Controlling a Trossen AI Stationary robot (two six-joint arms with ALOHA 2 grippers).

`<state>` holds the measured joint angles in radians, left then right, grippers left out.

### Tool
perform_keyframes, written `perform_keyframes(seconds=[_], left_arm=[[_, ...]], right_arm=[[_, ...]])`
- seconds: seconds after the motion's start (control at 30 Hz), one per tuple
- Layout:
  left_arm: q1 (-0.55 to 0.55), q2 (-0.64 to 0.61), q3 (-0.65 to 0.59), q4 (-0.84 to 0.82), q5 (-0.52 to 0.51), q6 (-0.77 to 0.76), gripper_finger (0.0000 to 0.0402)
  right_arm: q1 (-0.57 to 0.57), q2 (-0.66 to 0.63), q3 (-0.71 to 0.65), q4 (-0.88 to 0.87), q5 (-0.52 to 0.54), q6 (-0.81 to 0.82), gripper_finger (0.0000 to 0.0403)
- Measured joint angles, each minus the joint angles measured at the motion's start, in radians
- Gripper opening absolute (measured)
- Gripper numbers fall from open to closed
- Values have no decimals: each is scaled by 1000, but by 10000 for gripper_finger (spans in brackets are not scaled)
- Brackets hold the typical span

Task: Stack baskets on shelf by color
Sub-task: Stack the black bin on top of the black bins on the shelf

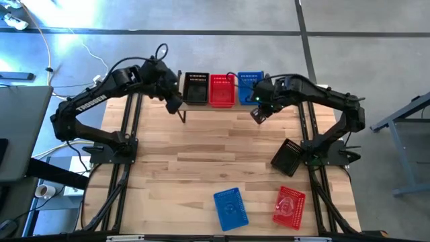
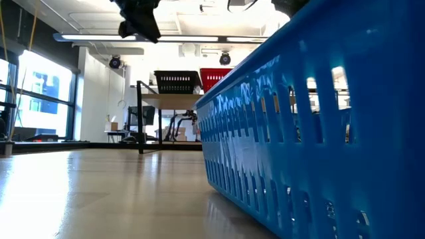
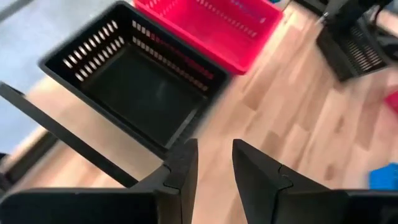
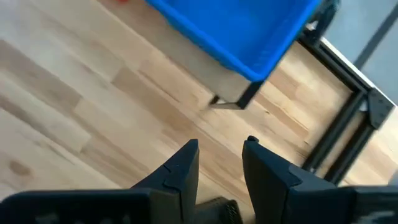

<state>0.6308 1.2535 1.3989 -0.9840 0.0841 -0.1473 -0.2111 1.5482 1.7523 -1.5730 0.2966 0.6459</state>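
On the shelf [image 1: 201,107] at the table's far edge, a black basket [image 1: 196,87], a red basket [image 1: 222,91] and a blue basket [image 1: 250,81] stand side by side on their bottoms. My left gripper [image 1: 176,104] hangs open just in front of the black basket [image 3: 143,87], nothing between its fingers [image 3: 214,180]. My right gripper [image 1: 259,114] hangs open in front of the blue basket [image 4: 242,31], also with nothing in it [image 4: 221,171]. On the tabletop lie another black basket [image 1: 289,156], a blue one [image 1: 230,207] and a red one [image 1: 289,206].
The shelf's thin black leg [image 4: 249,96] stands under the blue basket's corner. The blue basket on the table fills the low view's right side [image 2: 319,133]. Bare wood [image 1: 201,154] lies between the shelf and the near baskets. The black basket on the table sits beside the right arm's base [image 1: 329,151].
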Motion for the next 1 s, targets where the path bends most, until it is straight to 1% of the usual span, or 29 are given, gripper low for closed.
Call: perform_keyframes(seconds=[0.27, 0.4, 0.47, 0.53, 0.63, 0.73, 0.83, 1.0], left_arm=[[-150, -43, -50, -2, -30, -221, 90], [-250, -47, -58, -3, -70, -336, 90], [-306, -47, -63, -3, -74, -404, 90], [-371, -47, -63, -3, -91, -474, 90], [-471, -46, -63, -3, -162, -577, 90], [-556, -46, -63, -2, -223, -682, 90], [-627, -46, -63, 0, -274, -781, 90], [-731, -20, -63, 1, -339, -896, 90]], right_arm=[[66, -50, -1, 2, 8, -44, 110], [99, -91, -1, 2, 30, -52, 110], [115, -112, -6, 5, 44, -47, 110], [128, -147, -49, 6, 45, -35, 110], [153, -207, -159, 18, 37, 9, 110], [182, -287, -278, 111, 29, 56, 110], [209, -360, -376, 219, -17, 80, 110], [245, -445, -472, 291, -62, 149, 110]])
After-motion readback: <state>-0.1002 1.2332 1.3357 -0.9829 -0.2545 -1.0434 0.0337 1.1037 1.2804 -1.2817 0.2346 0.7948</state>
